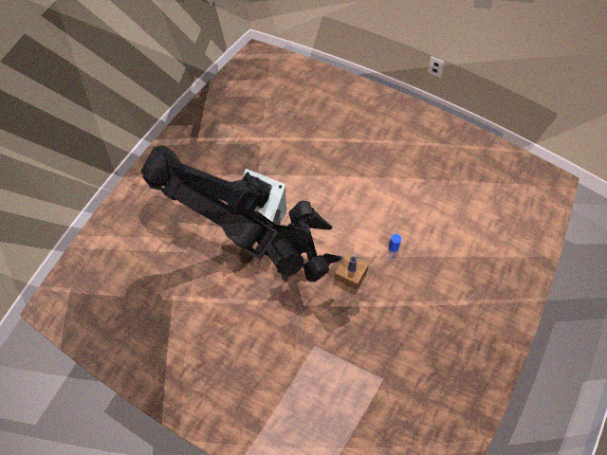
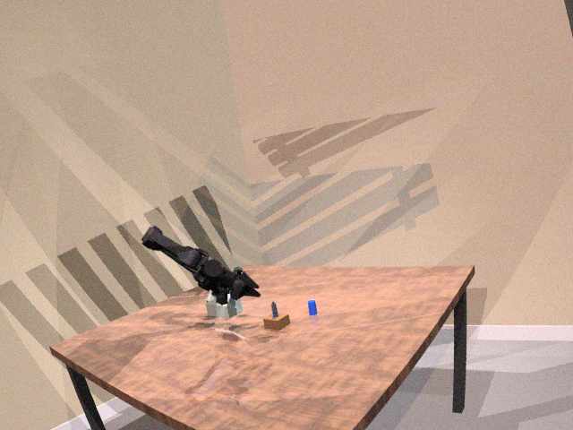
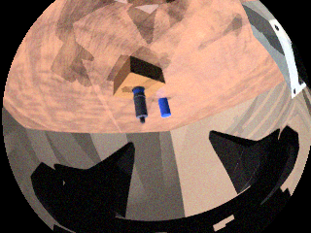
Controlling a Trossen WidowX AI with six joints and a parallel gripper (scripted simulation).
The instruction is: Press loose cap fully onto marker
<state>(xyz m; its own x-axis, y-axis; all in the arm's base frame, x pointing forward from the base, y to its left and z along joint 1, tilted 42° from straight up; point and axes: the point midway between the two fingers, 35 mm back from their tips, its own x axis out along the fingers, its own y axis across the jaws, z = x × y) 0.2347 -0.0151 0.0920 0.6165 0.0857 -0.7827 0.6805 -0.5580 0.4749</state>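
Note:
A dark marker [image 1: 352,264] [image 2: 274,309] [image 3: 140,106] with a blue base stands upright in the wooden holder block [image 1: 347,281] [image 2: 274,322] [image 3: 122,84]. The blue cap [image 1: 395,243] [image 2: 312,307] [image 3: 164,107] stands on the table [image 1: 441,342] [image 2: 333,361], apart from the block, to its right in the top and exterior views. My black gripper [image 1: 336,242] [image 2: 260,287] [image 3: 171,138] is open and empty. It is held above the table on the arm-base side of the block, with its fingers pointing outward and wide apart. Neither finger visibly touches the marker or cap.
The pale arm base [image 1: 276,198] [image 2: 224,308] stands behind the gripper, and its edge shows at the right of the wrist view [image 3: 290,73]. A wall outlet [image 1: 435,66] is beyond the table. The table's right edge lies past the cap in the top and exterior views.

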